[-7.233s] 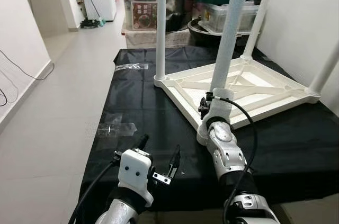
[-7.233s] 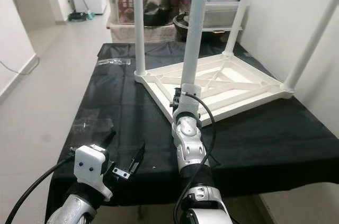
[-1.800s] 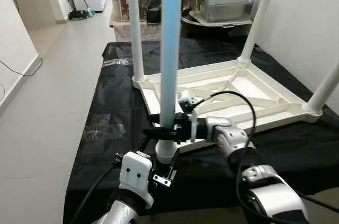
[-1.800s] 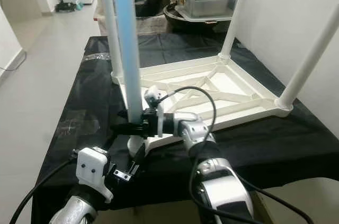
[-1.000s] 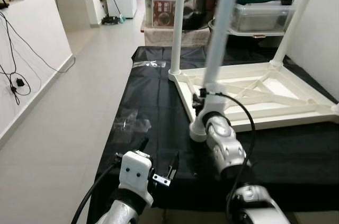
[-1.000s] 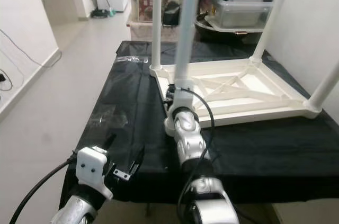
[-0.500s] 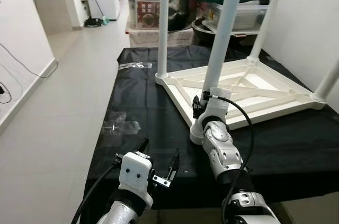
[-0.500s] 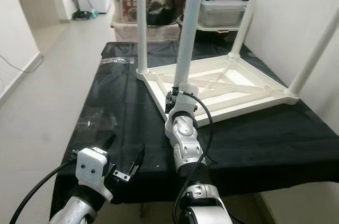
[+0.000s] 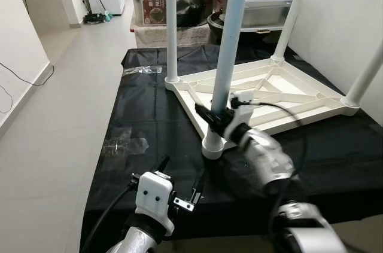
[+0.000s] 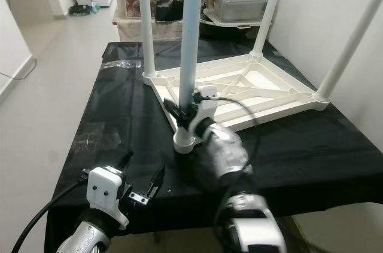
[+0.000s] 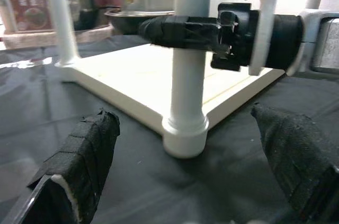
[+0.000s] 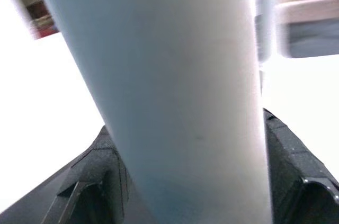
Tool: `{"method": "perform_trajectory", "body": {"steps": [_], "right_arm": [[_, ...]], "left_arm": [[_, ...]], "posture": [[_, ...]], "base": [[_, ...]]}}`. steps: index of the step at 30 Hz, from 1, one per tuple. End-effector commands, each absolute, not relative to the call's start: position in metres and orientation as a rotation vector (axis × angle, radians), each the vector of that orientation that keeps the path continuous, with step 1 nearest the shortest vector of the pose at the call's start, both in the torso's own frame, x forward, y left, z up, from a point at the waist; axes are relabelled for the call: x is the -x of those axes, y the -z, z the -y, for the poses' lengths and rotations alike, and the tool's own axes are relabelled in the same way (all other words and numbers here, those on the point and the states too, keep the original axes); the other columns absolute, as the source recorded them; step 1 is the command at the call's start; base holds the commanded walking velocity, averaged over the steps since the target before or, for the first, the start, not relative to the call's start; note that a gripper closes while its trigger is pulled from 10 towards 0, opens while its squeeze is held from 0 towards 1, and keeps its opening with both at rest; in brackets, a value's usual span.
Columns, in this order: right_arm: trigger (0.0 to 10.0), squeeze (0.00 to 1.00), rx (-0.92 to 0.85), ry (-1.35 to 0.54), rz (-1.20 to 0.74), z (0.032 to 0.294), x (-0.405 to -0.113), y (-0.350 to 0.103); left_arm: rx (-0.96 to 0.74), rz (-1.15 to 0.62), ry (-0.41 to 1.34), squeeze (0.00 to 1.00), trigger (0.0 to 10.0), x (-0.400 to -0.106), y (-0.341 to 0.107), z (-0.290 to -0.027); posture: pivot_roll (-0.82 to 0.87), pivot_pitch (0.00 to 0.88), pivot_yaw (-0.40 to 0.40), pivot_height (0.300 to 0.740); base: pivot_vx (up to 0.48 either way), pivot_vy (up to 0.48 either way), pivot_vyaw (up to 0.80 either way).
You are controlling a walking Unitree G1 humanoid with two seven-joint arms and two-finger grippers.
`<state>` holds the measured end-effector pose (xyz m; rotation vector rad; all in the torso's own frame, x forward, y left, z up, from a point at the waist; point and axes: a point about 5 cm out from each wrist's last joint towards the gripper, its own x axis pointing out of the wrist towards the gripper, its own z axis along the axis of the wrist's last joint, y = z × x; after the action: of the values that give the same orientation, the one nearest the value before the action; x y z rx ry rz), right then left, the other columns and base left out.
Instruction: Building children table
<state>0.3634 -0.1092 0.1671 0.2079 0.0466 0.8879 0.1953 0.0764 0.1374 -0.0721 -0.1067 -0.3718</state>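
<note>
A white children's table (image 9: 287,94) lies upside down on a black cloth (image 9: 149,121), its legs pointing up. My right gripper (image 9: 212,115) is shut on the near table leg (image 9: 228,43), just above its socket (image 9: 213,145), with the forearm lying to the leg's right. In the right wrist view, the leg (image 12: 169,91) sits between both black fingers (image 12: 288,155). My left gripper (image 9: 179,175) hovers open over the cloth's front edge, a little short of the socket (image 11: 184,131). Its fingers (image 11: 85,160) hold nothing.
Pieces of clear tape lie on the cloth's left side. Storage boxes (image 9: 152,2) and lidded tubs (image 9: 263,8) stand behind the table. A white wall (image 9: 347,2) runs along the right; open floor (image 9: 60,103) lies to the left.
My right wrist has turned around the near leg, and the forearm has swung out to the leg's right. The left gripper has not moved. The camera has shifted slightly.
</note>
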Motion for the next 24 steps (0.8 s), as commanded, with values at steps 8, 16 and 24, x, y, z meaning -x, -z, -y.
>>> {"method": "perform_trajectory", "body": {"steps": [8, 16, 24], "right_arm": [[10.0, 0.0, -0.125, -1.489, -0.205, 0.075, -0.345, -0.162], [0.0, 0.0, -0.166, -1.513, -0.19, 0.069, -0.346, -0.164], [0.0, 0.0, -0.115, -1.071, -0.123, 0.072, -0.361, -0.152]], "left_arm": [[0.058, 0.096, 0.373, 0.0, 10.0, -0.195, -0.135, -0.077], [0.055, 0.091, 0.377, 0.0, 10.0, -0.194, -0.134, -0.078], [0.058, 0.09, 0.375, 0.0, 10.0, -0.195, -0.135, -0.078]], "posture": [[0.08, 0.0, -0.045, 0.74], [0.1, 0.0, -0.035, 0.74], [0.1, 0.0, -0.038, 0.74]], "base": [[0.0, 0.0, 0.0], [0.0, 0.0, 0.0], [0.0, 0.0, 0.0]]}}
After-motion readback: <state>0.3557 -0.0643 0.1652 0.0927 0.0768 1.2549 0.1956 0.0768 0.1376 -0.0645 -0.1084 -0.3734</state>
